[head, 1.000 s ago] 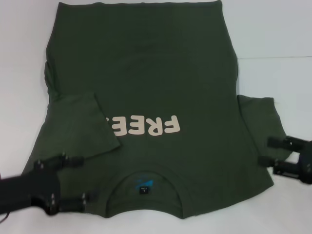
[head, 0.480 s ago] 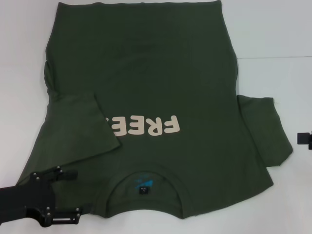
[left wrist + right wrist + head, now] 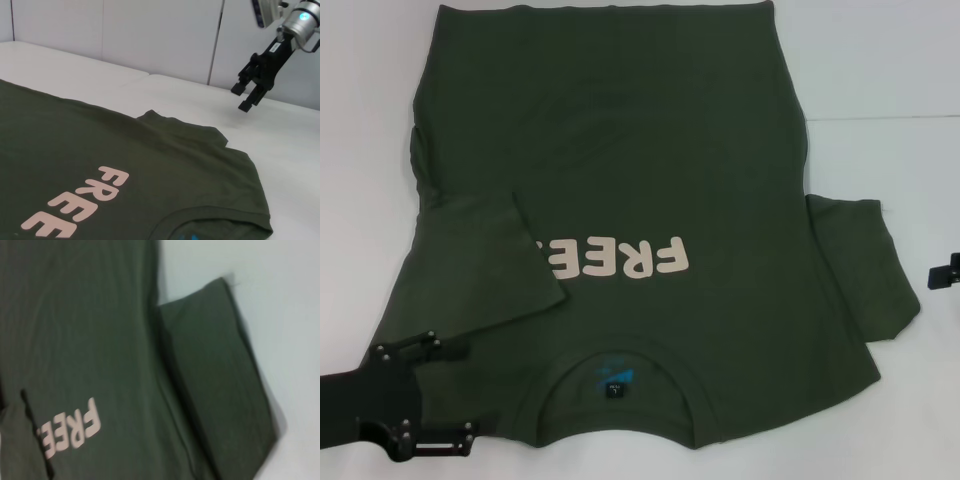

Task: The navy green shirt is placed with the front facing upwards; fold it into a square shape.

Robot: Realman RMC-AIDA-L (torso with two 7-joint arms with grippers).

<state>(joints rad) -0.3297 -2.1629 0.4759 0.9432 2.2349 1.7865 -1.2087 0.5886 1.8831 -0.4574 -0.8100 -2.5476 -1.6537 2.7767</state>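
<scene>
The navy green shirt [image 3: 620,170] lies face up on the white table, its collar and blue neck label [image 3: 615,380] toward me. The sleeve on the left side [image 3: 485,260] is folded inward over the chest and covers the end of the cream "FREE" lettering [image 3: 620,258]. The other sleeve [image 3: 865,270] lies spread out to the right. My left gripper [image 3: 470,392] hovers open at the shirt's near left shoulder with nothing between its fingers. Only a tip of my right gripper [image 3: 945,272] shows at the right edge, off the cloth. In the left wrist view the right gripper [image 3: 241,98] hangs open above bare table.
The white table [image 3: 880,80] surrounds the shirt, with bare surface on the right and along the far left. A seam in the tabletop [image 3: 880,118] runs across at the right. White wall panels [image 3: 150,35] stand behind the table.
Only the right gripper has drawn back from the shirt. The left slid toward the near left corner, and the right left the sleeve and moved out to the right edge. The shirt lies unchanged.
</scene>
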